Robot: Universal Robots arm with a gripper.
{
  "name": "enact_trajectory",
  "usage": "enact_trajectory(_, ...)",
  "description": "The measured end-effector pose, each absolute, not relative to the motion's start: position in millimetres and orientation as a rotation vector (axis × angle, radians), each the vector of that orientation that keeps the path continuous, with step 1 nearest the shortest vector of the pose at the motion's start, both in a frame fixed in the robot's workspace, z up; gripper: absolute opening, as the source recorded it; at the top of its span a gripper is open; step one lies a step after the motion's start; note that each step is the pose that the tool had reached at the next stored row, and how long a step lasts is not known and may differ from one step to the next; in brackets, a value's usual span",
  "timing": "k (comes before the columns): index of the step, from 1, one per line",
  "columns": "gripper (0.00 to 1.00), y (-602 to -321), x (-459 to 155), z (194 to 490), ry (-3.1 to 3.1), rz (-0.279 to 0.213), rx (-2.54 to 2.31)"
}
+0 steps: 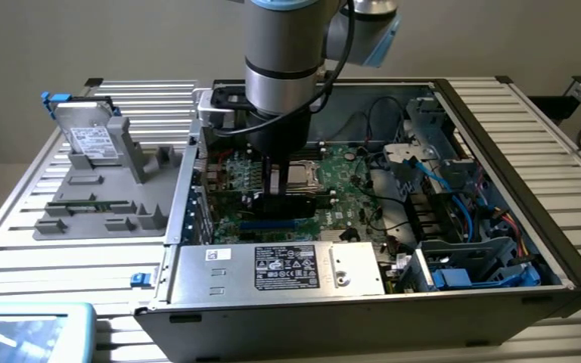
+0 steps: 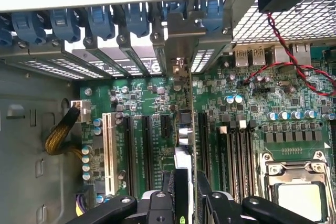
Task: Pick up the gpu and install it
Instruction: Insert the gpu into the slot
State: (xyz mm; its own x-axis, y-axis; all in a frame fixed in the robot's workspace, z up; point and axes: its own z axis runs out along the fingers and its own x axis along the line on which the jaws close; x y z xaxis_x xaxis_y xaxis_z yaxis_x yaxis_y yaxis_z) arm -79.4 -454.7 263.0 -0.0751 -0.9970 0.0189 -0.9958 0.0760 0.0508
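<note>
- Lying open across the middle and the exterior view's right, side panel off: computer case (image 1: 563, 257), giving access from above.
- Reaching straight down from the top centre of the exterior view into the case: robot arm (image 1: 282, 53), vertical so as to meet the board squarely.
- Sitting on the slatted table at the exterior view's left: grey fixture tray (image 1: 99, 219), propping a hard drive (image 1: 94, 140) upright and cradling a memory stick (image 1: 91, 203) flat, each in its own recess.
- Facing up on the case floor: motherboard (image 1: 341, 181), with black expansion slots (image 2: 145, 150) running toward the rear brackets.
- Hanging just over the board at centre frame: gripper (image 1: 282, 178), fingers (image 2: 174, 187) pinching the gpu (image 2: 186, 140) from both faces.
- Standing on edge, lined up along one slot, metal bracket end toward the case's rear wall: the gpu, judged as held this way for its connector edge to enter the slot.
- Being fully seated or merely touching the slot: cannot tell.
</note>
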Motion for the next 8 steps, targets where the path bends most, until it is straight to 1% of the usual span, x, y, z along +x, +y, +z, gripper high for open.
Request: enact_trajectory(8,0.28,-455.7,-79.4,262.6,-2.268,-0.041,2.102)
